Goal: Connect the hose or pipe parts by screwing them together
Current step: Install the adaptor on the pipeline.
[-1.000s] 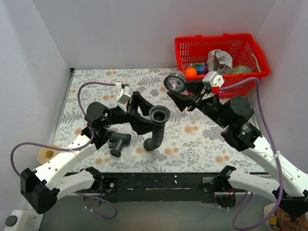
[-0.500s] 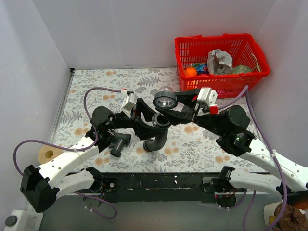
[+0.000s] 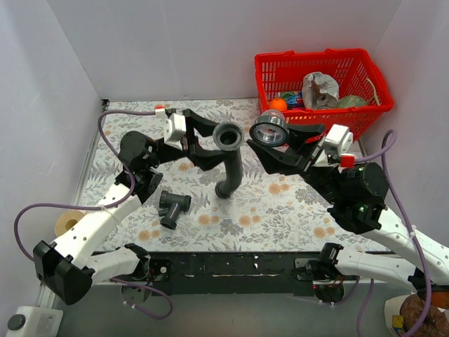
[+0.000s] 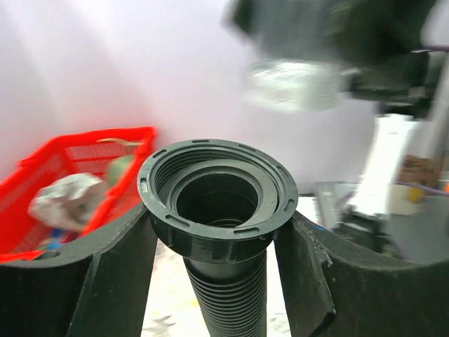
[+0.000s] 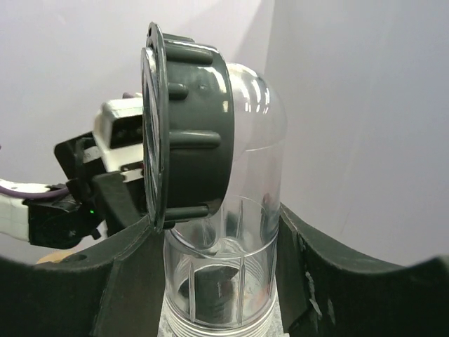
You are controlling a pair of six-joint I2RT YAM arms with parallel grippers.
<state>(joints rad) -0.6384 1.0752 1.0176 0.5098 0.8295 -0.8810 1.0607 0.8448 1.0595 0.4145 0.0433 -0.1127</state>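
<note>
Matt black ribbed plastic hose [image 4: 226, 309]; glossy clear plastic elbow [image 5: 242, 232] with dark ridged collar [image 5: 189, 126]

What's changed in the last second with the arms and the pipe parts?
The left gripper carried the black hose toward the far side of the table. The right gripper swung its clear elbow in over the hose's collar, then back out to the collar's right. Nothing was let go. The grey T-fitting and red basket stayed put.

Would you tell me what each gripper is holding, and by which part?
Left gripper: black hose, below its collar. Right gripper: clear elbow, by its straight stem.
</note>
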